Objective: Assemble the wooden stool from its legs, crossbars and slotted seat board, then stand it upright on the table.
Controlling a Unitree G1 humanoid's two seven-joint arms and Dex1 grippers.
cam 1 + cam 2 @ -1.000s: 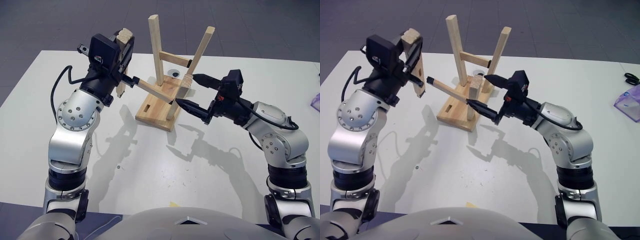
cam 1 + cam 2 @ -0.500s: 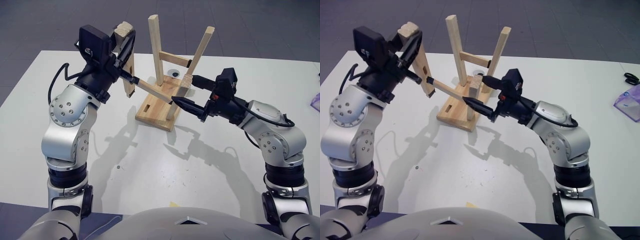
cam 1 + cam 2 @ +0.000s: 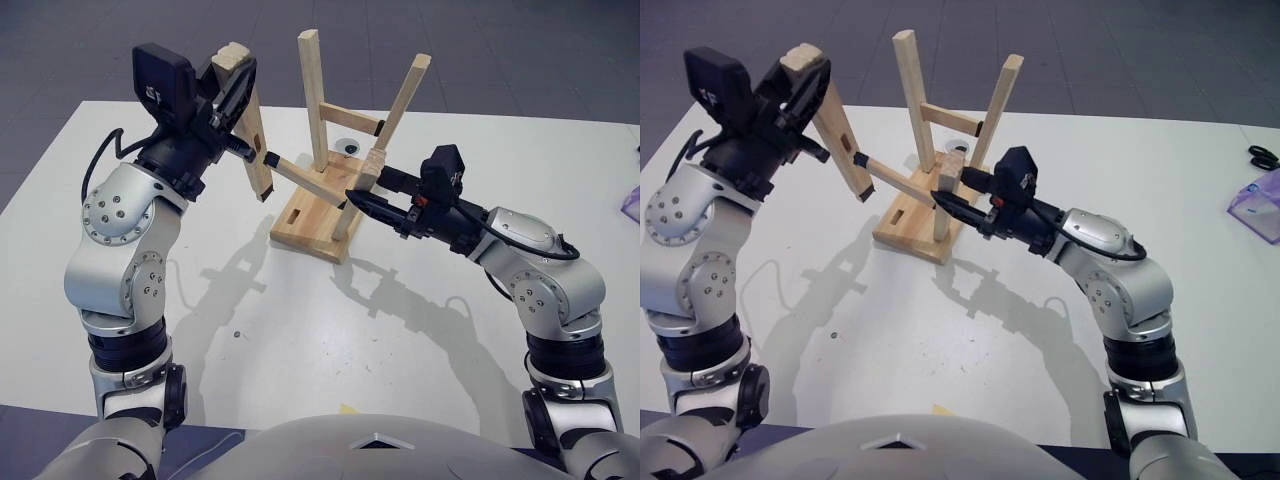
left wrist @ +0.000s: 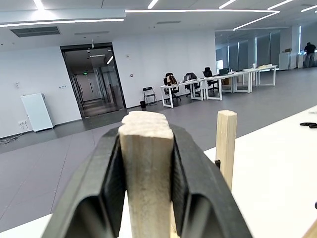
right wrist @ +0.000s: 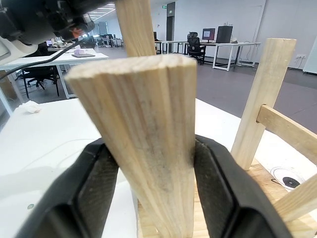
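Stool [image 3: 320,185] looks maybe two-thirds done to me. It's being built upside down: the seat board [image 3: 312,232] lies flat on the table [image 3: 300,330], near its far side. The two back legs [image 3: 313,95] already stand up out of it, tied together by a crossbar [image 3: 352,121]. The shorter-looking front leg [image 3: 347,220] is planted in the board too, and the right gripper [image 3: 368,190] is clamped around it, one finger on each side, I'd guess to steady it. What's left is the fourth leg [image 3: 255,150]. The left gripper [image 3: 238,85] is closed on its top end and holds it tilted, just beside the board's left edge. A second crossbar [image 3: 300,177] sticks out from the front leg towards it, its tip still free, but I can't tell how deep the other end sits. The foot of that leg isn't in the board, and an empty slot [image 3: 297,213] shows on that side. So as I see it: seat that leg, press the joints home, then flip the whole thing onto its feet.
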